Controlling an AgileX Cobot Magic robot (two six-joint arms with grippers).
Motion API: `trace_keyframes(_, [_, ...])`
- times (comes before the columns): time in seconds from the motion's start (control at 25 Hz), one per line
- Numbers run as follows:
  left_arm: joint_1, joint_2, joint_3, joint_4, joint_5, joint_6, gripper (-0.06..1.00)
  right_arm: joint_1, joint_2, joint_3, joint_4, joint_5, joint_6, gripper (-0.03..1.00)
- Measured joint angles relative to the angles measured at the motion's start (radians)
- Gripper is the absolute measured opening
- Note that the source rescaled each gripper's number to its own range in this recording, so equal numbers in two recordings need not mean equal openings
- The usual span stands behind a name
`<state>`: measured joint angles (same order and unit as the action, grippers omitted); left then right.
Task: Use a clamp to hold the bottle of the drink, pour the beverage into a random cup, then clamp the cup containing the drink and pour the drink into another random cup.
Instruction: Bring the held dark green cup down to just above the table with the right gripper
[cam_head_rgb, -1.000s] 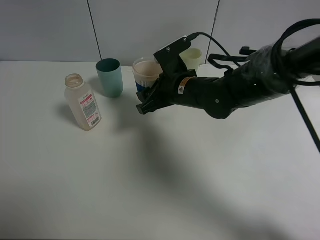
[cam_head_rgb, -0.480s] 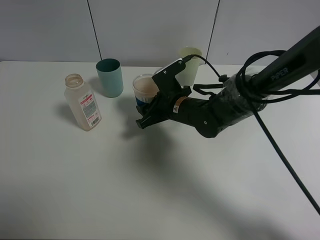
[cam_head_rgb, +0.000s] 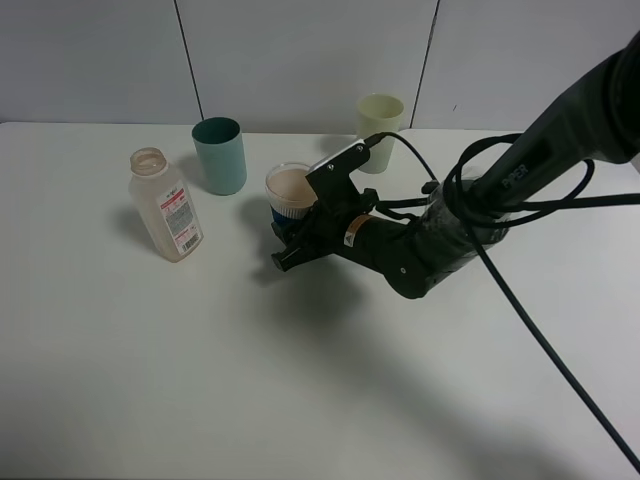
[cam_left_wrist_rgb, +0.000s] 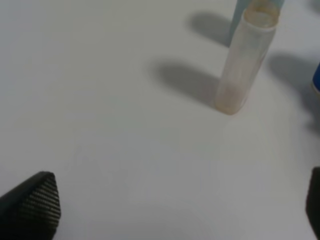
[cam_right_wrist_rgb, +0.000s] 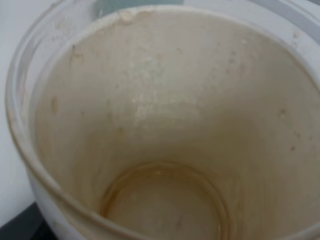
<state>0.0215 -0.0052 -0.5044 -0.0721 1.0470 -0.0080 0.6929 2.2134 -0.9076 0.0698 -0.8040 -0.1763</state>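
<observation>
My right gripper (cam_head_rgb: 287, 243) is shut on the cup containing the drink, a white cup with a blue band (cam_head_rgb: 289, 195), held upright close to the table between the teal tumbler and the pale green tumbler (cam_head_rgb: 381, 117). The right wrist view looks straight down into this cup (cam_right_wrist_rgb: 165, 140): its walls are stained brown with a brown ring at the bottom, and I cannot tell how much beverage is left. The bottle (cam_head_rgb: 166, 205) (cam_left_wrist_rgb: 246, 60) stands uncapped at the left, apart from both grippers. My left gripper (cam_left_wrist_rgb: 180, 200) is open high over the bare table, short of the bottle.
A teal tumbler (cam_head_rgb: 220, 155) stands behind the bottle, left of the held cup. The right arm's black body and cables (cam_head_rgb: 440, 230) stretch across the right half of the white table (cam_head_rgb: 300, 380). A grey wall runs behind the cups.
The right arm has come almost straight down with the cup in its grip, uncovering the pale green tumbler behind it. Bottle and teal tumbler have stayed put.
</observation>
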Motion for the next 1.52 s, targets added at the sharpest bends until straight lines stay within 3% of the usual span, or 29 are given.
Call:
trace_keyframes(0.64, [0.0, 0.0, 0.0, 0.0, 0.0, 0.0, 1.0, 0.0, 0.011, 0.0, -0.004, -0.026, 0.016, 0.06])
trace_keyframes(0.68, [0.0, 0.0, 0.0, 0.0, 0.0, 0.0, 1.0, 0.0, 0.011, 0.0, -0.004, -0.022, 0.018, 0.18])
trace_keyframes(0.72, [0.0, 0.0, 0.0, 0.0, 0.0, 0.0, 1.0, 0.0, 0.013, 0.0, -0.007, -0.01, 0.019, 0.4])
trace_keyframes(0.8, [0.0, 0.0, 0.0, 0.0, 0.0, 0.0, 1.0, 0.0, 0.016, 0.0, -0.008, 0.001, 0.02, 0.74])
trace_keyframes(0.88, [0.0, 0.0, 0.0, 0.0, 0.0, 0.0, 1.0, 0.0, 0.016, 0.0, -0.008, -0.004, 0.02, 0.91])
trace_keyframes(1.12, [0.0, 0.0, 0.0, 0.0, 0.0, 0.0, 1.0, 0.0, 0.012, 0.0, -0.008, 0.009, 0.02, 0.99])
trace_keyframes(1.52, [0.0, 0.0, 0.0, 0.0, 0.0, 0.0, 1.0, 0.009, -0.236, 0.004, -0.009, 0.319, 0.019, 0.99])
